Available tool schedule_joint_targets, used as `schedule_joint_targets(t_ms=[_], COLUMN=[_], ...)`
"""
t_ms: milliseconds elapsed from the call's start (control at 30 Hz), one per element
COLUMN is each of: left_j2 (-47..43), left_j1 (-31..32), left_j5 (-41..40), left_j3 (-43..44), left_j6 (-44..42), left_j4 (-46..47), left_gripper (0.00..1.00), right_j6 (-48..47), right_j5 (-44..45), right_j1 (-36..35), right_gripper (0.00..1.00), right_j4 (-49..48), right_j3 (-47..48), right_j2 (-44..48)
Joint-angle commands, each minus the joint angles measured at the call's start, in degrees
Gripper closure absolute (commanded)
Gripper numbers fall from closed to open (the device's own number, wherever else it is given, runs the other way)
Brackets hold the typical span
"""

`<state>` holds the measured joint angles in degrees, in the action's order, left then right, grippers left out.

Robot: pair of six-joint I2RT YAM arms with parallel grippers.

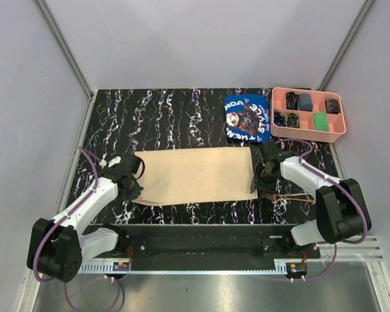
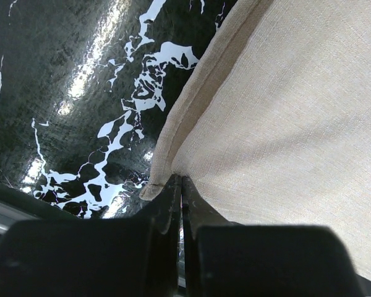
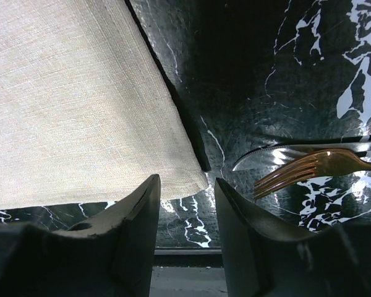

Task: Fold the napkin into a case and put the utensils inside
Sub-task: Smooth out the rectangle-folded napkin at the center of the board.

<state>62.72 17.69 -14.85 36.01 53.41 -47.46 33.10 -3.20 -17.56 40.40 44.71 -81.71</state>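
One each — napkin [image 1: 198,175], fork [image 3: 309,168], knife [image 3: 269,156], blue cloth [image 1: 247,118], tray [image 1: 309,134].

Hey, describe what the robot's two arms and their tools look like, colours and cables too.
Both the left arm and right arm have white links between chunky black joints, with a purple cable running along each. The left tool and right tool are black, each with two tapering fingers. No markings show.

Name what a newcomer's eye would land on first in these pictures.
A large beige napkin lies flat across the middle of the black marbled table. The left end effector pinches its near left corner, while the right end effector stands open at its near right corner, beside a gold fork.
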Motion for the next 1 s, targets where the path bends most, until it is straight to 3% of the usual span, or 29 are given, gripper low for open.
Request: schedule_joint_targets(t_ms=[0, 433, 767, 967], left_j2=[-0.1, 1.4, 3.0, 3.9], left_j1=[-0.2, -0.2, -0.2, -0.2], left_j5=[1.2, 3.2, 2.8, 4.1], left_j3=[1.8, 0.6, -1.7, -3.1], left_j6=[-0.8, -1.5, -0.7, -0.4], left_j4=[1.4, 3.7, 5.3, 5.7], left_gripper=[1.0, 0.88, 0.82, 0.73], right_j6=[0.8, 2.3, 2.8, 2.8], right_j5=[-0.7, 0.7, 0.4, 0.0], right_j1=[-0.1, -0.1, 0.0, -0.1], right_gripper=[0.51, 0.54, 0.7, 0.89], right_j4=[0.4, -2.3, -3.0, -2.9], right_j3=[-0.6, -2.3, -2.2, -2.3], right_j2=[0.7, 0.2, 0.5, 1.0])
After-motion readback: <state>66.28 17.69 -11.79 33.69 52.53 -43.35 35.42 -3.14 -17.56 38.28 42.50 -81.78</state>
